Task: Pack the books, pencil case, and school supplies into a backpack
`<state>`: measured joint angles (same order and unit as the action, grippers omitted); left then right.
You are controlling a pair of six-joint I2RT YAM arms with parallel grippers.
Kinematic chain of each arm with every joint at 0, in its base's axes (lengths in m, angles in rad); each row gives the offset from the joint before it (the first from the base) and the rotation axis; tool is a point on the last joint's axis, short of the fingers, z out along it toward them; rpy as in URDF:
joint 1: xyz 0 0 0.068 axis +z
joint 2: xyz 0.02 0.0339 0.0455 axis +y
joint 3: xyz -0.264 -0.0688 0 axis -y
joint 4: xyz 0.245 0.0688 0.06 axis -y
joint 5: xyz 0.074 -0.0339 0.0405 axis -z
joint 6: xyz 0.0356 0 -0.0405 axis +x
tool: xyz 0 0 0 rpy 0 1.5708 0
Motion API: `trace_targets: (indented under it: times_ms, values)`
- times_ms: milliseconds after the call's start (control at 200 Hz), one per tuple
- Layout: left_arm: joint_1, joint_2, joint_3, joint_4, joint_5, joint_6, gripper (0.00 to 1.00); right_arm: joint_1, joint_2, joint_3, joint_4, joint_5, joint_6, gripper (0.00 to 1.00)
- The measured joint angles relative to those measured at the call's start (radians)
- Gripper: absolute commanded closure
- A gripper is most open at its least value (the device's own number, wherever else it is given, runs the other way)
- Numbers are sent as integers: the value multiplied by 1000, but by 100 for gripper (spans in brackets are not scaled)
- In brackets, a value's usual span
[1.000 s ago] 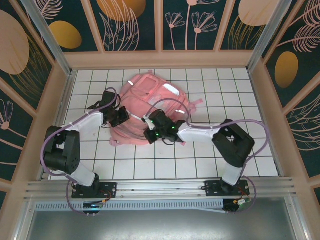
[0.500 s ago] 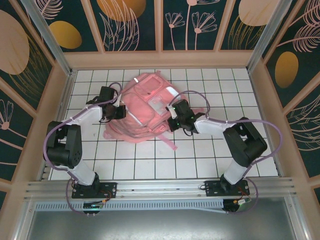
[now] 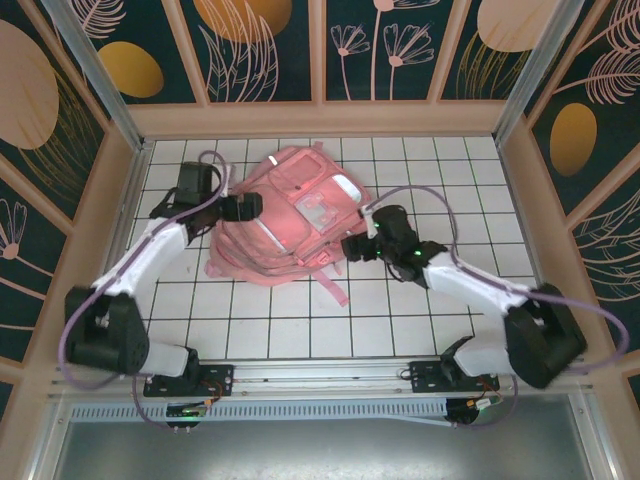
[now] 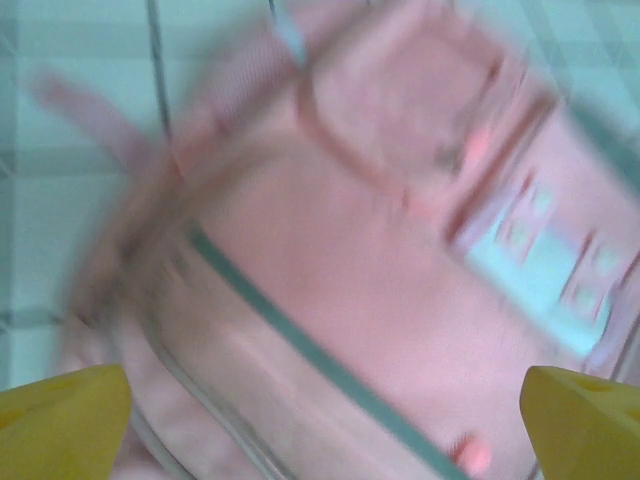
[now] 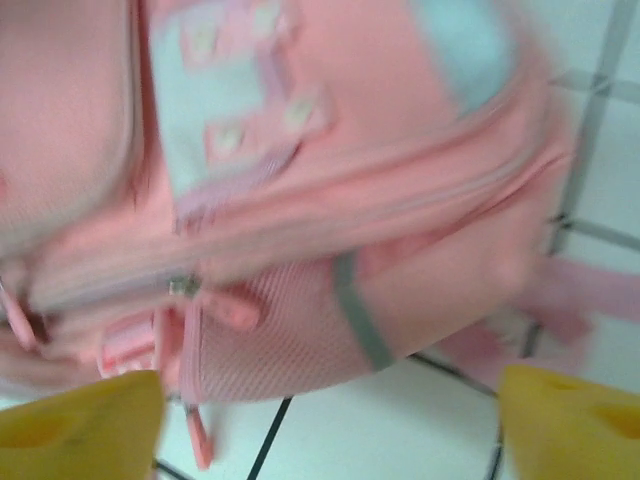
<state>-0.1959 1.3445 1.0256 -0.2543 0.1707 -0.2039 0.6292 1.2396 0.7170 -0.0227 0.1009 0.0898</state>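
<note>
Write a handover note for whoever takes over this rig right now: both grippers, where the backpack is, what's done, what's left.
Left gripper: open, holding nothing, over the left side of the pink backpack.
Right gripper: open, holding nothing, at the backpack's right edge.
Backpack: lying on the tiled table, front pockets up, one strap trailing toward the arm bases.
Done: cannot confirm. The bag's inside is hidden and both wrist views are blurred.
Left: probably check what is inside and whether the zip is fully shut before moving on.
</note>
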Motion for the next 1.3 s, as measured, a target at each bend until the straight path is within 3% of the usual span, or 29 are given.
trace_targets:
  times_ms: [205, 335, 450, 566, 721, 1041, 1301]
  values:
    - [0, -338, -379, 494, -270, 87, 1, -113, -335, -131, 120, 251, 76, 1]
    - [0, -285, -588, 723, -372, 184, 1, -251, -506, -316, 271, 345, 50, 1]
    - [4, -190, -689, 881, -451, 247, 1, -364, -558, -528, 463, 337, -20, 1]
    - [37, -126, -747, 1055, -474, 275, 1, -455, -478, -609, 529, 287, -56, 1]
    - [71, -69, -762, 1208, -467, 283, 1, -567, -273, -681, 806, 167, -60, 1]
    - [98, -37, -805, 1343, -401, 230, 1, -660, 290, -542, 1244, -28, -61, 1]
    - [135, 174, -832, 1484, -354, 203, 1, -675, 319, -521, 1306, -102, -58, 1]
